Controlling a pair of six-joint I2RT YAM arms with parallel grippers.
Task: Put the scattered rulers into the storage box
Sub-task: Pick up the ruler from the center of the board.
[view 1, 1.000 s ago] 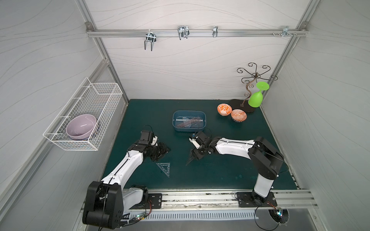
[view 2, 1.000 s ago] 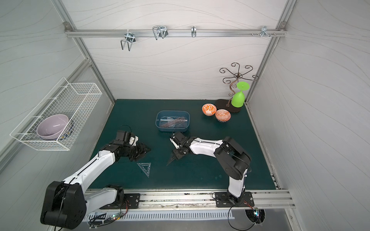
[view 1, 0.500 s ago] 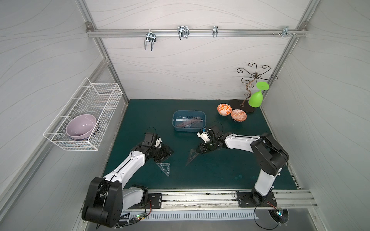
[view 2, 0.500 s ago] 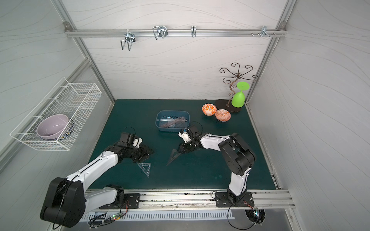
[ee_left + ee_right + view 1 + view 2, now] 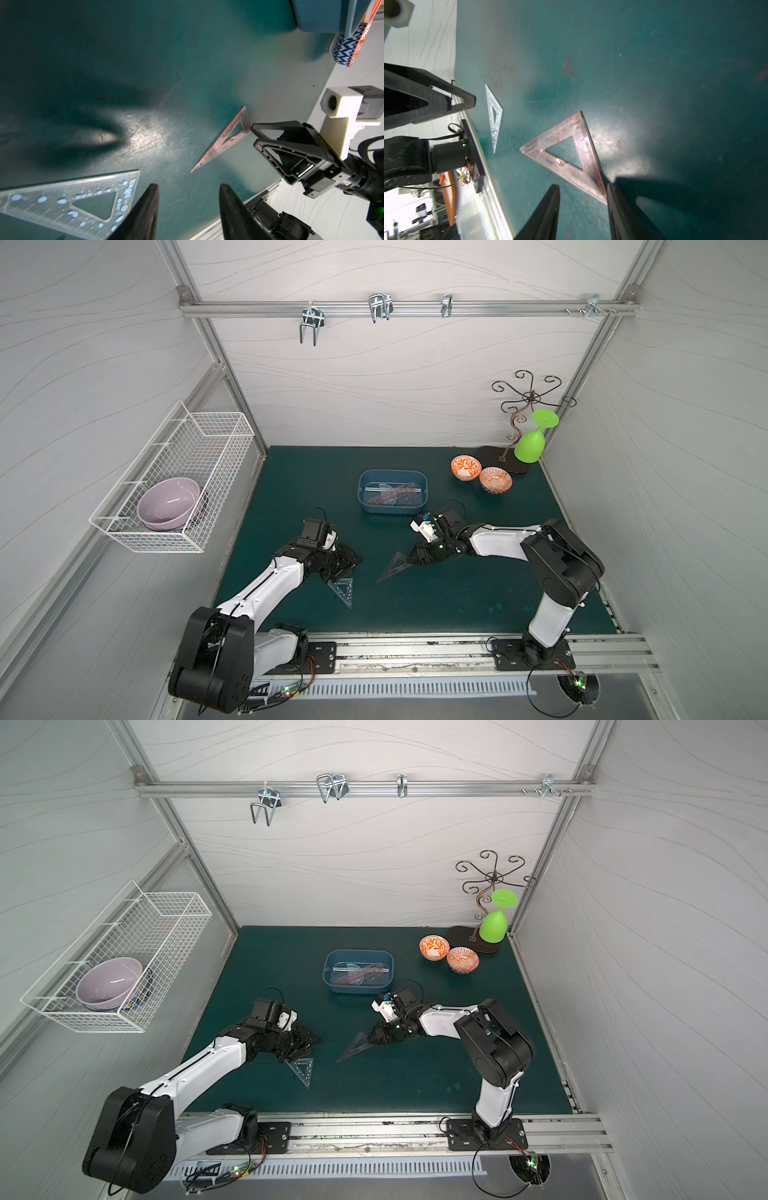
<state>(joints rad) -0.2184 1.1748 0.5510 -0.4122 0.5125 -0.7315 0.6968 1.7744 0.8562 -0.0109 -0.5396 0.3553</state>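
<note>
R jaws, spread but narrowing, have crept onto a corner of the dark triangle (image 5: 564, 153), flat in front of the box (image 5: 392, 491). L jaws, spread, have slid beside the clear triangle (image 5: 68, 199), front-left of box. No grip yet; both pickups prob. imminent.

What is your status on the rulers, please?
Left gripper jaws open, empty, beside bluish triangle. Right gripper jaws open at corner of smoky triangle, not gripping. Both triangles flat on mat, outside storage box. Nothing blocking.

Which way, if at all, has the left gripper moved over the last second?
Yes. The left gripper has shifted away from the wire basket side, closing on the bluish triangle, which has stayed put.
</note>
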